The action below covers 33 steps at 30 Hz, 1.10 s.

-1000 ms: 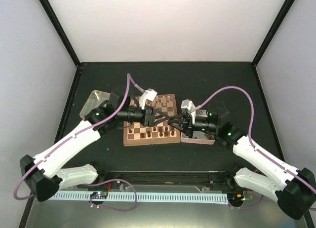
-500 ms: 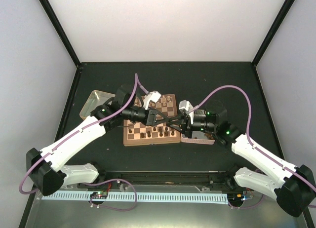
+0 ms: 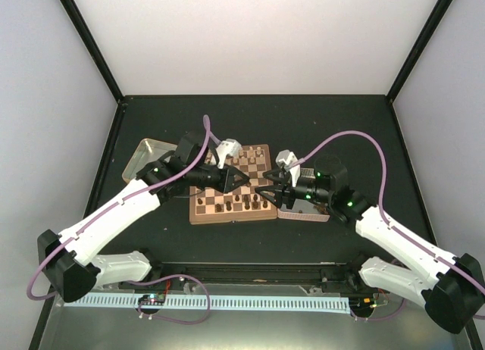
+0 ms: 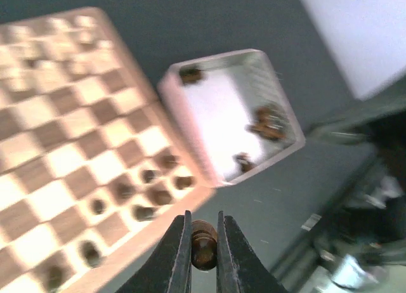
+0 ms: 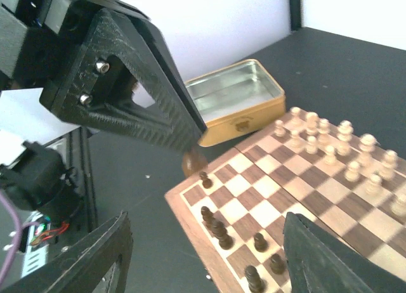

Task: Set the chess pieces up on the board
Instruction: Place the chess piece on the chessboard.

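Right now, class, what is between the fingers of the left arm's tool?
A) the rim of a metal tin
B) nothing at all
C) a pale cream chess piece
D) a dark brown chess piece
D: in the left wrist view the left tool is shut on a dark brown chess piece, held off the edge of the board.

My left arm (image 3: 114,212) and right arm (image 3: 402,244) show white shells, black joints — purple cables (image 3: 356,134) looping, green lights (image 3: 350,204) aglow
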{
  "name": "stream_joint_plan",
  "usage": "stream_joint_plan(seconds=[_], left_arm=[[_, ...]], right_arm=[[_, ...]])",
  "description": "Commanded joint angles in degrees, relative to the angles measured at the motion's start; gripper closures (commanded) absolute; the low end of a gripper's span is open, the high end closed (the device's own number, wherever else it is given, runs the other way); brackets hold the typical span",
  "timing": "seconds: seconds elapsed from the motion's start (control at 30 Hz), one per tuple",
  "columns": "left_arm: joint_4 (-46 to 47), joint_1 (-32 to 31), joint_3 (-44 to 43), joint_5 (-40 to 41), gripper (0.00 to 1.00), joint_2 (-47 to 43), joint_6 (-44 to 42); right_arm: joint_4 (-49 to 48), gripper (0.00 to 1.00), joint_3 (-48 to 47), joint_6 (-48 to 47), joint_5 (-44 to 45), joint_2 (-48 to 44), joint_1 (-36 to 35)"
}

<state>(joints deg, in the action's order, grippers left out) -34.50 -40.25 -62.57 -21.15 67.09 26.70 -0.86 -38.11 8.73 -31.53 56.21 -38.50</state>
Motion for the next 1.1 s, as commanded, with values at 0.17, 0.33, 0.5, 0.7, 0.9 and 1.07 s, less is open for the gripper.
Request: stream_joint_plan(seconds=[0.17, 0.33, 0.5, 0.7, 0.9, 1.07], left_arm=[[-7.3, 0.8, 5.7, 34.1, 0.98, -0.5, 1.0], [-6.1, 2.7, 8.2, 32.7, 0.98, 3.7, 1.9], [-5.5, 4.5, 8.7, 30.1, 0.98, 10.9, 1.4], [-3.0, 5.0, 10.3, 28.3, 0.98, 15.2, 1.1], [0.1, 5.0, 12.6, 28.2, 0.97, 15.9, 1.1], [2.6, 4.9, 14.6, 26.8, 0.97, 16.2, 1.0]], right_arm=[[0.0, 0.32, 4.2, 7.1, 12.2, -1.9, -0.2], [0.1, 0.32, 4.3, 9.3, 13.7, -0.4, -0.1], [0.3, 0.33, 4.1, 10.7, 14.5, 1.3, -0.2], [0.9, 0.34, 3.7, 11.7, 13.5, 3.2, -0.2], [0.9, 0.34, 3.8, 11.9, 13.8, 3.4, -0.1], [1.0, 0.34, 3.7, 12.0, 14.0, 3.6, -0.2]])
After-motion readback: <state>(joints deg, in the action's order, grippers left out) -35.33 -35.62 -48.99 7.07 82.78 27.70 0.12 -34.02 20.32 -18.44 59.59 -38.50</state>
